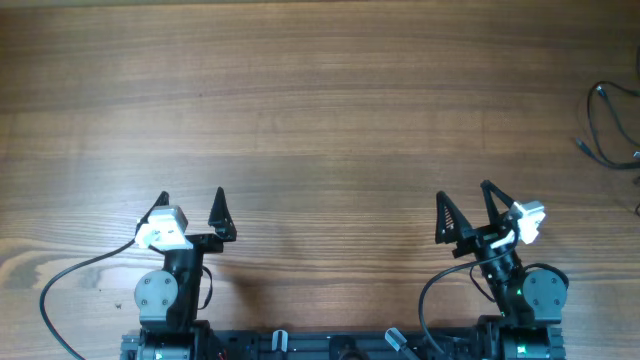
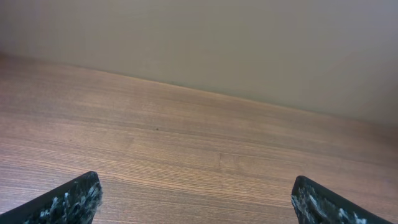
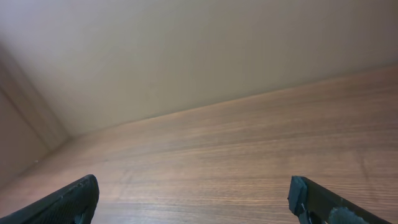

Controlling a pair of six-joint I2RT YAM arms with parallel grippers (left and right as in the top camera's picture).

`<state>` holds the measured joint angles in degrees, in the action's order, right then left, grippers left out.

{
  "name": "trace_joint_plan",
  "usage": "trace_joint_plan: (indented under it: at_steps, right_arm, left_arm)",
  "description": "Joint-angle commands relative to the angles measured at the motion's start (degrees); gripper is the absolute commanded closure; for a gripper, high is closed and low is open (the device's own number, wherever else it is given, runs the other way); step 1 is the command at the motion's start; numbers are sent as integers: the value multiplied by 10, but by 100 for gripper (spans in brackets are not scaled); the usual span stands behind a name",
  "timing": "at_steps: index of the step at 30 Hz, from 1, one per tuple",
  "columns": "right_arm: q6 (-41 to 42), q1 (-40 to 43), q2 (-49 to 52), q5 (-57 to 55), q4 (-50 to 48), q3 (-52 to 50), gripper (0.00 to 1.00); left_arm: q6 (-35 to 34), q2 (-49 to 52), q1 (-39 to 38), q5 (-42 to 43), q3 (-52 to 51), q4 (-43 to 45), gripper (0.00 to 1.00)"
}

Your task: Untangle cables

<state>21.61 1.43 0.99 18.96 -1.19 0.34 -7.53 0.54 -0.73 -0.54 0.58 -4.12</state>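
The cables (image 1: 607,125) are thin black wires in loose loops at the far right edge of the wooden table (image 1: 320,110), partly cut off by the overhead view's edge. My left gripper (image 1: 191,200) is open and empty near the front left. My right gripper (image 1: 463,194) is open and empty near the front right, well short of the cables. Each wrist view shows only bare wood between the fingertips of the left gripper (image 2: 196,193) and the right gripper (image 3: 193,194); no cable appears there.
A beige wall (image 2: 249,43) stands behind the table's far edge in both wrist views. The thicker black arm cables (image 1: 60,290) loop near the arm bases at the front edge.
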Motion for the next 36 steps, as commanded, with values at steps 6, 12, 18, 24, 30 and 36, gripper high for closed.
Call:
trace_joint_plan:
  at_steps: [6, 12, 18, 24, 30, 36]
  right_arm:
    - [-221, -3, 8, -42, 2, 1, 0]
    - [-309, -3, 34, -42, 2, 1, 0]
    - [-306, -3, 60, -48, 2, 1, 0]
    - [-306, -3, 68, -48, 2, 1, 0]
    - [-306, -3, 68, -48, 2, 1, 0]
    - [-306, -3, 68, -48, 2, 1, 0]
  left_arm:
    - [13, -3, 3, 7, -2, -2, 0]
    - [13, -3, 3, 7, -2, -2, 0]
    - [13, -3, 3, 7, -2, -2, 0]
    - [13, -3, 3, 7, -2, -2, 0]
    - [13, -3, 3, 7, -2, -2, 0]
    - [13, -3, 3, 7, -2, -2, 0]
